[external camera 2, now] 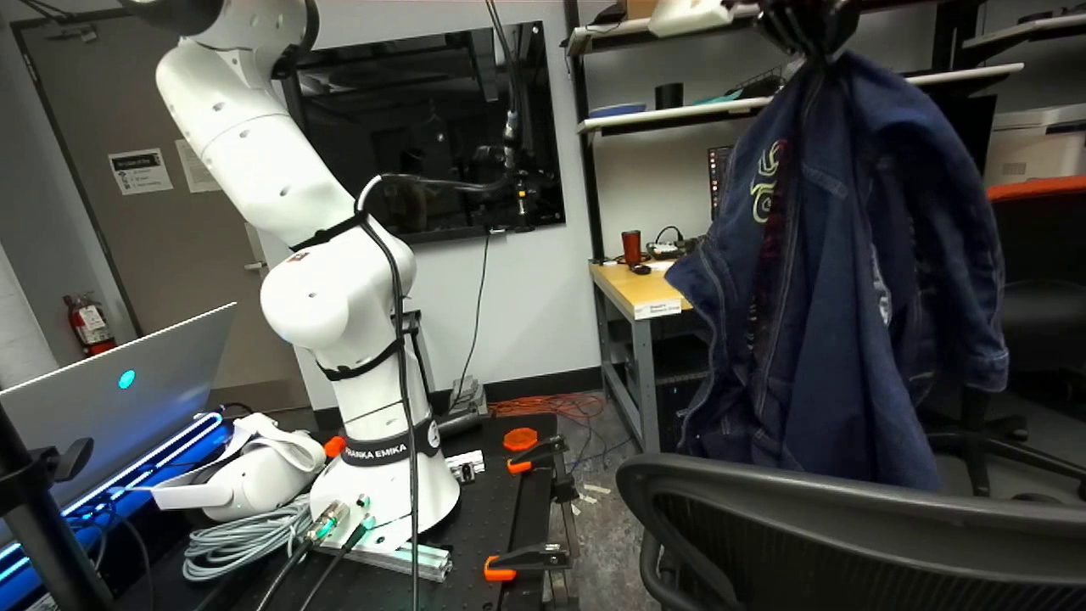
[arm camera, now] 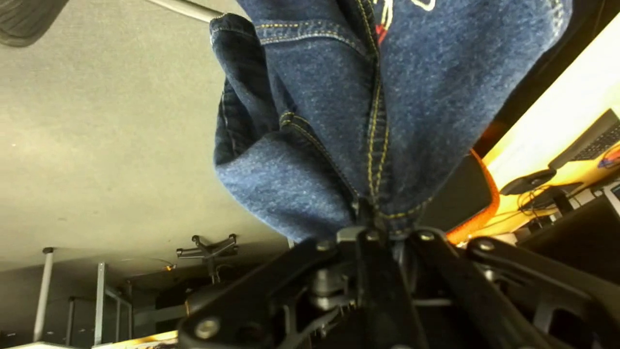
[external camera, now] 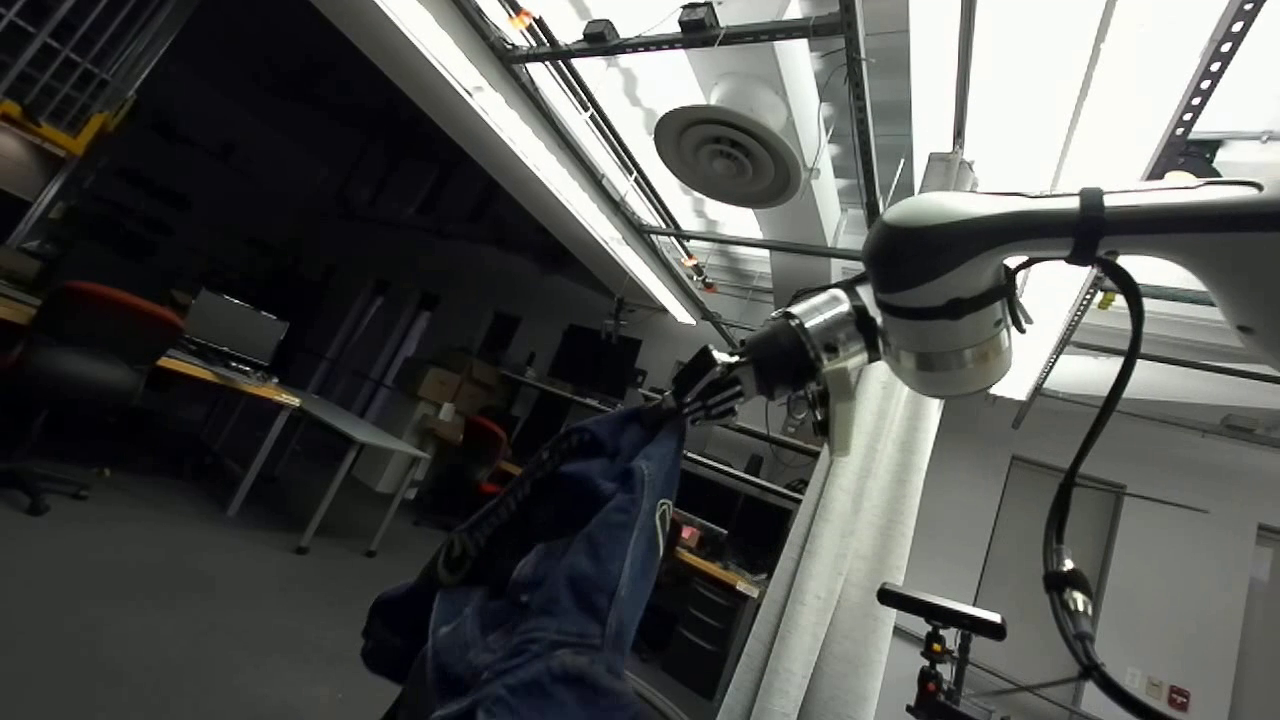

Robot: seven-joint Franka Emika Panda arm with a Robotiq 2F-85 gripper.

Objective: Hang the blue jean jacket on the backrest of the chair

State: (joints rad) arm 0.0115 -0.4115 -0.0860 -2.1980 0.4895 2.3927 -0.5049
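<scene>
The blue jean jacket (external camera: 560, 570) hangs in creased folds from my gripper (external camera: 672, 402). It also shows in an exterior view (external camera 2: 840, 280) and fills the upper middle of the wrist view (arm camera: 329, 97). My gripper is shut on its top edge, seen at the fingertips in the wrist view (arm camera: 375, 218). The chair's dark backrest (external camera 2: 848, 501) stands at the lower right in an exterior view. The jacket hangs behind its curved top rim there, and the rim hides the jacket's lower end. I cannot tell whether they touch. My gripper is well above the backrest.
A wooden desk (external camera 2: 636, 284) and shelves (external camera 2: 679, 114) stand behind the jacket. An office chair with an orange edge (external camera 2: 1039, 188) stands at the right. The robot's black base table (external camera 2: 501, 501) carries clamps and cables. A camera on a stand (external camera: 940, 612) is below the arm.
</scene>
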